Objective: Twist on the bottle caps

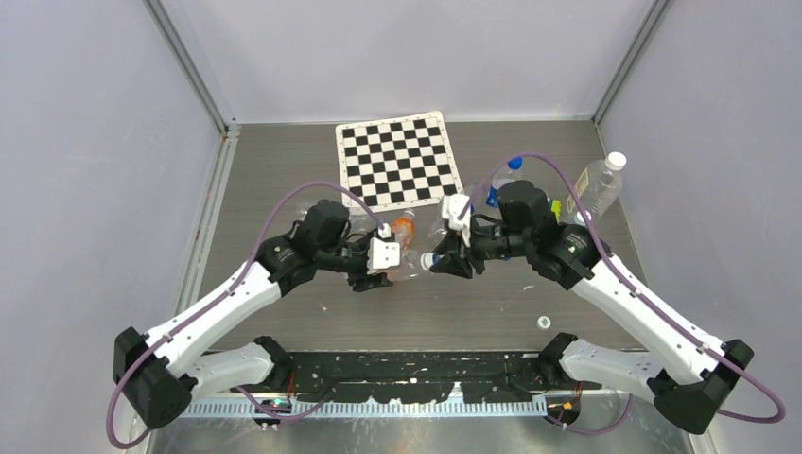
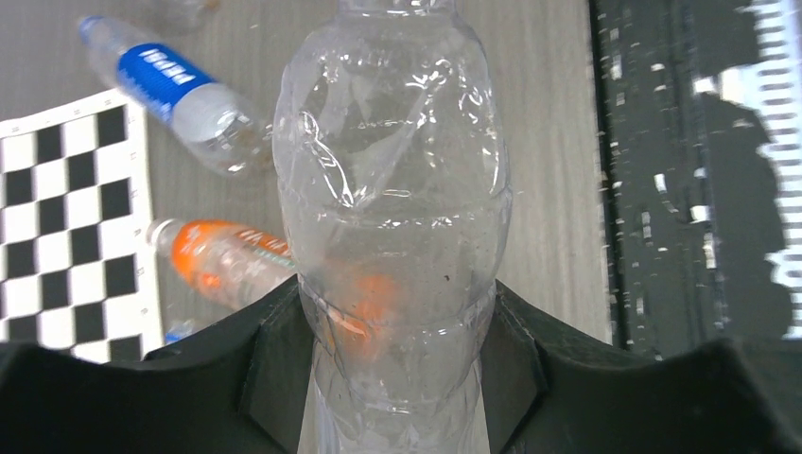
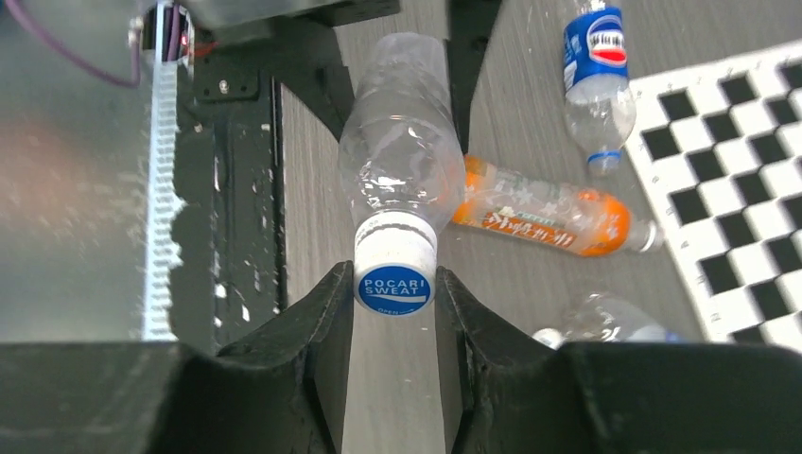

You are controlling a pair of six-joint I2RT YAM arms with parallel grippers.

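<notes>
Bottle cap (image 3: 395, 251) (white, with a blue printed top) is sitting on the neck of the clear bottle (image 2: 392, 170), and the right claw (image 3: 394, 293) is pinching it tight. The left claw (image 2: 397, 331) is gripping that bottle's body. Beyond them, an orange-labelled bottle (image 3: 539, 219) and a blue-labelled bottle (image 3: 596, 57) are lying on the worktop (image 1: 284, 170) near the checkerboard (image 1: 397, 161).

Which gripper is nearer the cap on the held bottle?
Right. The right gripper is shut on the cap; the left gripper holds the clear bottle at its body.
</notes>
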